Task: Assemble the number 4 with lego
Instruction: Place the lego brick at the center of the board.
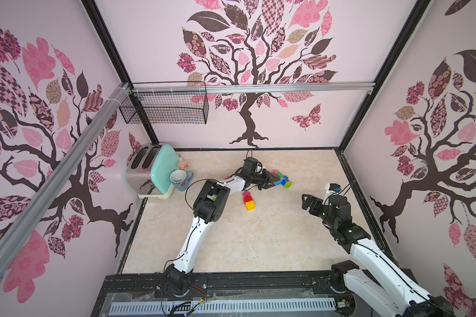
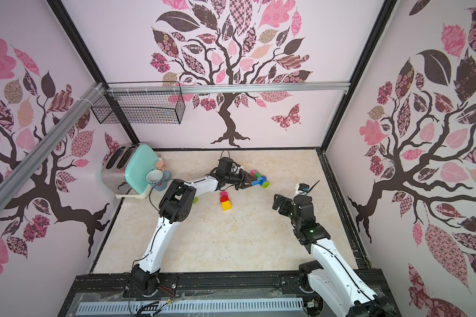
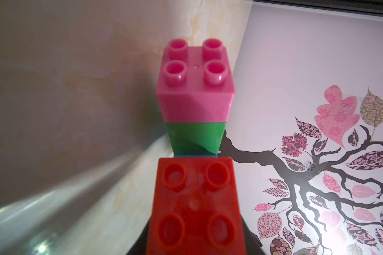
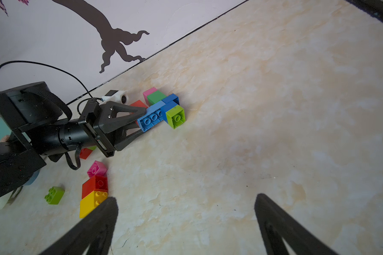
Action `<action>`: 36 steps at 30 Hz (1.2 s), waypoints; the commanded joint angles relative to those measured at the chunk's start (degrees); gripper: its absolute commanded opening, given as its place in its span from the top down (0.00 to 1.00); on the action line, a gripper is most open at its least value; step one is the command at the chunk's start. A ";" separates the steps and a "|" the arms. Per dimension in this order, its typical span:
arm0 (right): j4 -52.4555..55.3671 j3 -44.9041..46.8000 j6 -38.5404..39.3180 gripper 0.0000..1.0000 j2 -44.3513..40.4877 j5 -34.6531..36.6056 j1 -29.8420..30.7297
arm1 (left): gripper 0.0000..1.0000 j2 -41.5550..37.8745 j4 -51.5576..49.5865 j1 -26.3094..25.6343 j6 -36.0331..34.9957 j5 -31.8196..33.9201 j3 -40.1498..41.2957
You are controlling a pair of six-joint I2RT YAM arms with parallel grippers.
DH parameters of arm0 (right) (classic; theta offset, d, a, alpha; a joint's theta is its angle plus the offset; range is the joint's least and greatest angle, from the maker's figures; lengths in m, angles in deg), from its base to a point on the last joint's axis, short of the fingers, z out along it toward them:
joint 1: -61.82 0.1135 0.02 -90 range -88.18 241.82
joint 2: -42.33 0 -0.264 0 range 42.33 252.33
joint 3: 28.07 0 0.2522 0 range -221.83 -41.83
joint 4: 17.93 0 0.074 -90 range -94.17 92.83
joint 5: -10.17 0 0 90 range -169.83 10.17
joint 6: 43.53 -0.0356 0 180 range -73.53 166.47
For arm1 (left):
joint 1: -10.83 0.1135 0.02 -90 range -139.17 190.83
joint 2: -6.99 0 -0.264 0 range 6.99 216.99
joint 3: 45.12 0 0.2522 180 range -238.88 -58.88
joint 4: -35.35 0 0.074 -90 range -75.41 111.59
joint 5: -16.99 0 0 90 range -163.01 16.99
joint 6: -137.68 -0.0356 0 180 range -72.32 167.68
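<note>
Lego cluster (image 4: pixel 161 110): we are finding it lying well apart from the mug (image 1: pixel 180 179), handle side.
Left gripper (image 4: pixel 139 116): clamping narrowly on the cluster's red brick (image 3: pixel 195 207).
Right gripper (image 4: pixel 185 197): gaping wide, holding nothing.
Risk: we are judging the cluster could be snapping apart; leverage from one-brick gripping would be causing it.

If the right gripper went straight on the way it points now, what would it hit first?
Probably the tabletop: the open right gripper shows only bare table between its fingers. The yellow, red and pink lego stack lies just off to one side, though depth is hard to judge.
</note>
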 commanded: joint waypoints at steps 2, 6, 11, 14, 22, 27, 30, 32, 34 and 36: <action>-0.13 -2.25 1.05 0.00 -0.29 -0.57 -0.18 | 0.77 1.95 -0.79 0.32 -1.24 0.64 -2.45; 0.00 -2.36 1.14 0.00 -0.05 -0.63 -0.16 | 0.63 1.78 -1.45 0.32 -2.47 1.66 -3.42; 0.49 -2.32 1.23 0.01 -0.20 -0.70 -0.18 | 0.55 2.50 -3.32 0.39 -3.55 2.70 -6.05; 0.85 -2.36 1.40 0.00 -0.44 -0.56 -0.13 | 0.51 3.42 -4.09 0.45 -3.79 2.97 -7.73; 1.55 -2.19 1.75 0.01 -1.13 -0.29 -0.17 | 0.43 5.48 -10.81 0.88 -8.00 6.14 -12.73; 2.21 -2.51 1.02 0.00 -0.57 0.80 -0.22 | 0.34 4.81 -15.33 1.03 -12.32 9.83 -13.45; 2.69 -2.84 -0.45 0.01 0.53 2.13 -0.20 | 0.30 4.21 -17.89 1.01 -14.99 12.26 -13.79; 2.97 -3.14 -1.37 0.01 1.33 2.85 -0.21 | 0.28 3.98 -19.84 1.03 -16.77 13.46 -14.78; 3.52 -3.54 -1.95 0.00 2.11 2.92 -0.21 | 0.26 4.05 -21.92 0.90 -18.65 14.76 -16.13; 4.58 -4.33 -2.47 0.00 2.97 3.13 -0.19 | 0.25 4.25 -24.47 0.94 -20.60 16.44 -17.77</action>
